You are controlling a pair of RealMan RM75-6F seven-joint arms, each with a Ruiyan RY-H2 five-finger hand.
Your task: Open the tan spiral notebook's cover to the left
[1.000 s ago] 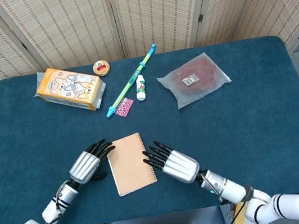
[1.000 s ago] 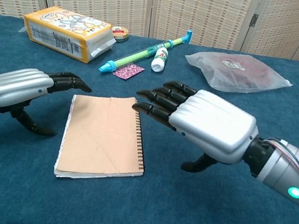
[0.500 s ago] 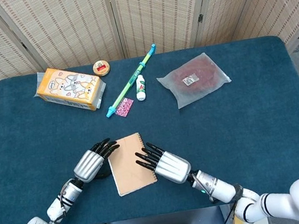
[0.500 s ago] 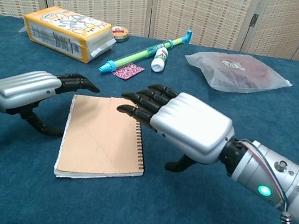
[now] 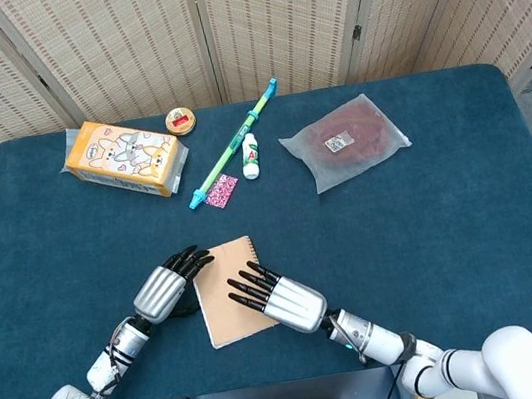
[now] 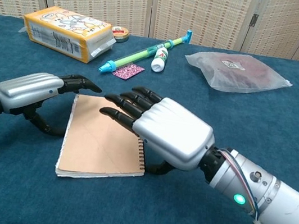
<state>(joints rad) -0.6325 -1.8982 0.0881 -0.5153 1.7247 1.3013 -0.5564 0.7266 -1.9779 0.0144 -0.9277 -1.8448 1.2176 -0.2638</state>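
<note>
Near the worktop's front edge, right hand (image 6: 161, 126) is spread, empty, over closed tan spiral notebook (image 6: 95, 148); left hand (image 6: 36, 89) is half-curled, empty, beside it

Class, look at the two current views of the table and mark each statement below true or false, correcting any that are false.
1. The tan spiral notebook lies closed and flat on the blue table. True.
2. Its spiral binding runs along the edge nearer the left hand. False: the binding is on the side of the right hand.
3. The right hand's fingers reach over the notebook's cover. True.
4. The left hand holds the green and blue pen. False: the pen lies far back on the table, untouched.
5. The orange tissue pack lies right of the clear plastic bag. False: it lies to its left.
</note>
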